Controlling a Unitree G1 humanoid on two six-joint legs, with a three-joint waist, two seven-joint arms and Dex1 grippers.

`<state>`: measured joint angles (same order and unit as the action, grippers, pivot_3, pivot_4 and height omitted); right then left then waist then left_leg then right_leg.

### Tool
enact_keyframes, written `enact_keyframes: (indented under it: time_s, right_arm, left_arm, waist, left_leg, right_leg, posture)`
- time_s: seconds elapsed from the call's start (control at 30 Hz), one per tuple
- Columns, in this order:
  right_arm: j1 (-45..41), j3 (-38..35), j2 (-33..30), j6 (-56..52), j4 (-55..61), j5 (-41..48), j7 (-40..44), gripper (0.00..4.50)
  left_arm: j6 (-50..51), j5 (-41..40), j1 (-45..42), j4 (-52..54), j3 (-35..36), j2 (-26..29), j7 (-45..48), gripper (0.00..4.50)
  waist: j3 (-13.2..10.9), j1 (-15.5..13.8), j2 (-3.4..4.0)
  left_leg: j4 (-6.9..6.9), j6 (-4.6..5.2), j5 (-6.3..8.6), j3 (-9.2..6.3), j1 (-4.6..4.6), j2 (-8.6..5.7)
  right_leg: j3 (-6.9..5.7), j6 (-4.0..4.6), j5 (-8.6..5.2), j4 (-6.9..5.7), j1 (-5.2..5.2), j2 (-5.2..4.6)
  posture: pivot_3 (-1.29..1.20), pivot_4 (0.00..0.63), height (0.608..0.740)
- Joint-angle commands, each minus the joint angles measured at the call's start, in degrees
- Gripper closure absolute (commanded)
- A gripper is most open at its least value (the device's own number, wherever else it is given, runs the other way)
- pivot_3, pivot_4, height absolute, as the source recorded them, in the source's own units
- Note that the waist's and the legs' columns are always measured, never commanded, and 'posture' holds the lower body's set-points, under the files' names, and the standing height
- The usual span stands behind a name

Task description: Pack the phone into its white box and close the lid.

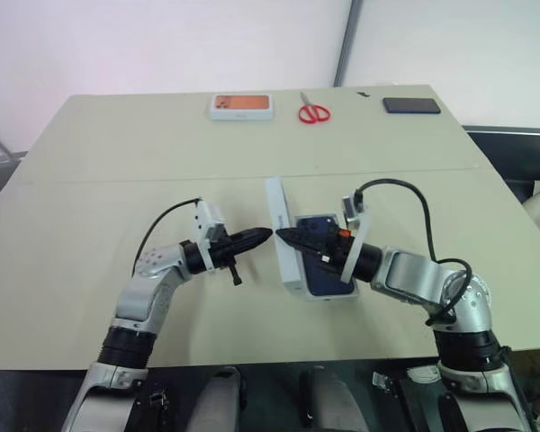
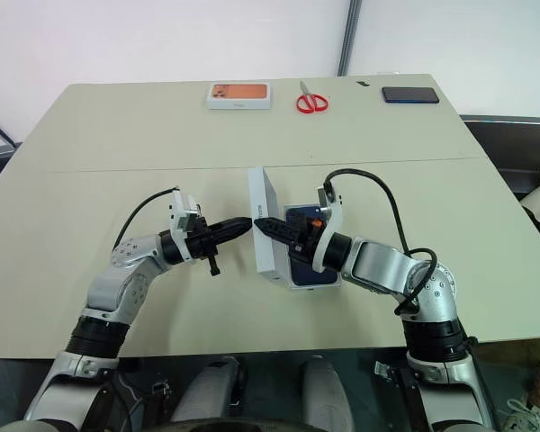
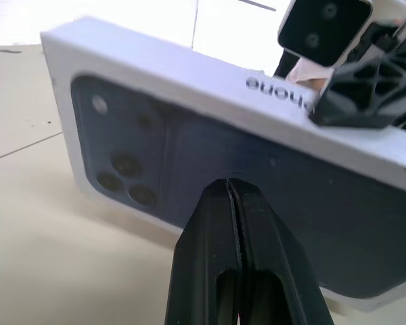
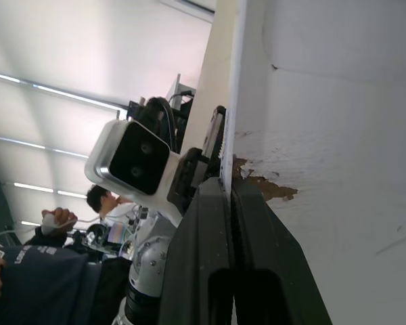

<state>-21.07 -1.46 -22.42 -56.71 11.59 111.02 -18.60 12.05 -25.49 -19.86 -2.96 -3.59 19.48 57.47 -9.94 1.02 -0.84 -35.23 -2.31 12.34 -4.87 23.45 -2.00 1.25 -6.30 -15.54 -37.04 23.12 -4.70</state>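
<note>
White lid (image 2: 263, 232) stands on edge mid-table, between my two grippers. My left gripper (image 2: 243, 223), jaws pressed together, touches its printed outer face; my right gripper (image 2: 261, 226) pinches its thin upper side wall. Just beside it, under my right wrist, the phone (image 2: 306, 261) lies in the box (image 2: 283, 280). Scissors (image 2: 311, 101) lie at the far edge.

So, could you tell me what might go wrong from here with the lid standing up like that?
The lid stands on edge beside the white box, held by its upper wall in the right gripper, with the shut left gripper against its face. Only the right gripper clamps it, so if that opens it could topple away from the box. If pushed down askew, it may land crooked over the phone rather than seat, or shove the box along the table.
</note>
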Motion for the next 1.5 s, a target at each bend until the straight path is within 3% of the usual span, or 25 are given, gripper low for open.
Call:
enact_keyframes:
  time_s: [0.03,0.4,0.73,0.83,0.97,1.13,1.23,1.5]
  right_arm:
    - [-0.38,1.14,0.1,0.96,3.09,1.98,0.32,4.5]
    - [3.72,2.91,-1.96,1.63,1.43,-0.82,2.31,4.5]
    - [4.24,1.82,-3.83,1.69,1.79,-5.85,7.66,4.5]
    - [4.37,1.03,-5.22,1.62,1.78,-7.83,8.87,3.55]
    - [3.06,-0.92,-10.39,-0.25,1.92,-13.59,15.48,1.57]
    - [2.42,-3.18,-21.51,0.52,0.28,-29.11,32.45,1.57]
    - [2.03,-4.5,-25.05,3.15,-1.52,-36.43,41.05,1.57]
    - [3.01,-0.3,-26.35,18.18,-1.16,-62.58,53.5,1.57]
  left_arm:
    - [-0.32,-0.61,0.56,1.29,1.16,0.97,0.38,4.45]
    - [-1.24,1.05,1.3,1.19,-1.18,0.07,-0.06,4.45]
    - [-1.67,2.57,-1.7,-3.96,-4.21,-4.07,1.29,4.45]
    - [-1.59,2.57,-2.13,-4.56,-4.01,-4.91,1.21,4.5]
    - [-2.28,3.39,-3.04,-5.74,-3.88,-6.1,0.42,4.5]
    - [-2.98,4.08,-5.36,-7.86,-4.74,-7.85,0.2,4.5]
    - [-3.31,4.37,-6.7,-9.52,-5.2,-8.85,0.47,4.5]
    - [-5.51,6.12,-8.5,-13.73,-6.41,-10.94,0.92,4.5]
  waist:
    - [0.0,-0.03,0.01]
    - [-0.01,-0.22,0.01]
    - [-0.01,-0.27,0.0]
    - [-0.01,-0.29,0.0]
    - [-0.02,-0.39,0.0]
    - [-0.04,-0.44,-0.01]
    - [-0.06,-0.39,-0.04]
    - [-0.07,-0.41,-0.07]
  left_leg:
    - [0.0,0.0,0.0,0.0,0.0,0.01]
    - [-0.02,0.01,0.0,-0.02,0.01,0.02]
    - [-0.03,0.01,0.01,0.0,0.02,-0.01]
    - [-0.03,0.01,0.01,0.01,0.02,-0.01]
    - [-0.04,0.01,0.01,0.02,0.03,-0.02]
    - [-0.08,0.02,0.01,0.08,0.07,-0.12]
    - [-0.08,0.02,0.01,0.08,0.07,-0.13]
    - [-0.08,0.04,0.03,0.1,0.06,-0.14]
  right_leg:
    - [0.0,0.0,0.0,0.0,0.0,0.0]
    - [0.04,0.01,-0.01,0.02,0.0,-0.05]
    - [0.02,0.01,0.0,0.03,0.0,-0.04]
    - [0.02,0.0,0.0,0.03,-0.01,-0.04]
    - [0.02,0.0,0.0,0.04,-0.01,-0.05]
    - [-0.04,-0.01,-0.01,0.06,-0.02,-0.04]
    - [-0.09,-0.02,-0.01,0.08,-0.04,-0.01]
    - [-0.08,-0.04,-0.01,0.07,-0.02,0.03]
  posture:
    - [0.0,0.15,0.74]
    - [0.0,0.15,0.74]
    - [0.0,0.15,0.74]
    - [0.0,0.15,0.74]
    - [0.0,0.15,0.74]
    - [0.0,0.15,0.74]
    - [0.0,0.15,0.74]
    - [0.0,0.15,0.74]
